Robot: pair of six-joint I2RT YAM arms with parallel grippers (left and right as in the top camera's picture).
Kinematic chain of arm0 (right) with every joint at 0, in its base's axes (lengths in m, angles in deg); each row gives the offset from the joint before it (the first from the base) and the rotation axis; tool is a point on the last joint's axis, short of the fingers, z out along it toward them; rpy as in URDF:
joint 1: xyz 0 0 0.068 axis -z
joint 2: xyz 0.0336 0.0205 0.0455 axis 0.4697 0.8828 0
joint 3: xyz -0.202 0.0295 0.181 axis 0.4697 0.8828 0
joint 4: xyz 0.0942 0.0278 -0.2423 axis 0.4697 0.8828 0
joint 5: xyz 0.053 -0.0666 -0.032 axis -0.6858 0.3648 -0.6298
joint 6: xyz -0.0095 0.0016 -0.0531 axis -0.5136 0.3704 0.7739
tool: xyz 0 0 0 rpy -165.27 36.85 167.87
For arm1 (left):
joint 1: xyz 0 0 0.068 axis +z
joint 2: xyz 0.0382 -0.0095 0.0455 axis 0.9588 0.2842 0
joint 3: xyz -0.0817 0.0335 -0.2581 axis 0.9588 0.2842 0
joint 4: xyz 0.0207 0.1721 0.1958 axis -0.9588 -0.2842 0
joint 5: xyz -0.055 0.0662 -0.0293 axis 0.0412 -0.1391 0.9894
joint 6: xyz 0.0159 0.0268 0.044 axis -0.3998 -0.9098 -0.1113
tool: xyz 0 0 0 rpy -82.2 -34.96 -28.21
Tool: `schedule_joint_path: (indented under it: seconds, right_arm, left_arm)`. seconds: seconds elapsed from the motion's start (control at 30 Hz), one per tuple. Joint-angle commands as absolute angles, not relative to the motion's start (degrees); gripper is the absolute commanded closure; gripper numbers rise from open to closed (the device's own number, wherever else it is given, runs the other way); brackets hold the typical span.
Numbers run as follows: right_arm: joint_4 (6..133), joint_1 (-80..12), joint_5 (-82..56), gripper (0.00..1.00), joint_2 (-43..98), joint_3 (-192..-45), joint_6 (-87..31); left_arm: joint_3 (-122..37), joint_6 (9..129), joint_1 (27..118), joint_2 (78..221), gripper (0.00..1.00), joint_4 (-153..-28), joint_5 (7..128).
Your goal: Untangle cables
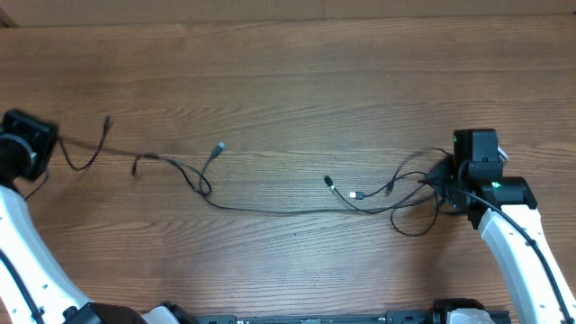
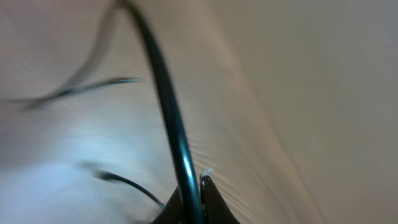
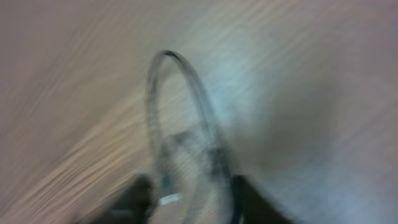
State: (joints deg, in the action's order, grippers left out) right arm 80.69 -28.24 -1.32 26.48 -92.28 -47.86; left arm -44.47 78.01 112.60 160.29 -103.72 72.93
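Note:
Thin black cables (image 1: 270, 211) stretch across the wooden table from far left to right. They knot in a small loop (image 1: 202, 185) left of centre and pile in loose loops (image 1: 409, 211) at the right. Plug ends lie at the left (image 1: 220, 146) and the middle (image 1: 355, 194). My left gripper (image 1: 54, 144) is at the far left; in its wrist view it (image 2: 191, 202) is shut on a black cable (image 2: 168, 112) running up and away. My right gripper (image 1: 441, 180) is at the right-hand loops. Its wrist view is blurred: the jaws (image 3: 196, 202) stand apart, and a cable loop (image 3: 186, 81) rises from between them.
The wooden table (image 1: 297, 81) runs to a far edge along the top of the overhead view. Both white arms come in from the near corners, the left one (image 1: 27, 243) and the right one (image 1: 522, 252). Thicker black cords run along the right arm.

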Motion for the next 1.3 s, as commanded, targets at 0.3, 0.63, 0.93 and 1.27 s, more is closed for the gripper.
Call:
schedule_joint_path:
  seconds: [0.3,0.63,0.93,1.27]
  right_arm:
    - [74.02,-28.37,-42.09,0.15,26.51,-93.26,-21.10]
    - [74.66,-28.37,-44.97,0.08,26.72,-93.26,-21.10]
    - [69.43,-35.32,-56.19,0.18,28.87,-93.26,-22.90]
    - [64.10,-37.36,-56.47,0.33,29.24,-93.26,-32.14]
  left_arm:
    - [-45.22,56.43,78.70,159.22,0.95,-92.44,110.15]
    - [-45.22,51.14,69.52,159.22,0.96,-92.92,110.46]
    - [-45.22,54.20,61.32,159.22,0.96,-89.25,112.42]
    - [-45.22,58.88,55.23,159.22,0.96,-83.19,113.08]
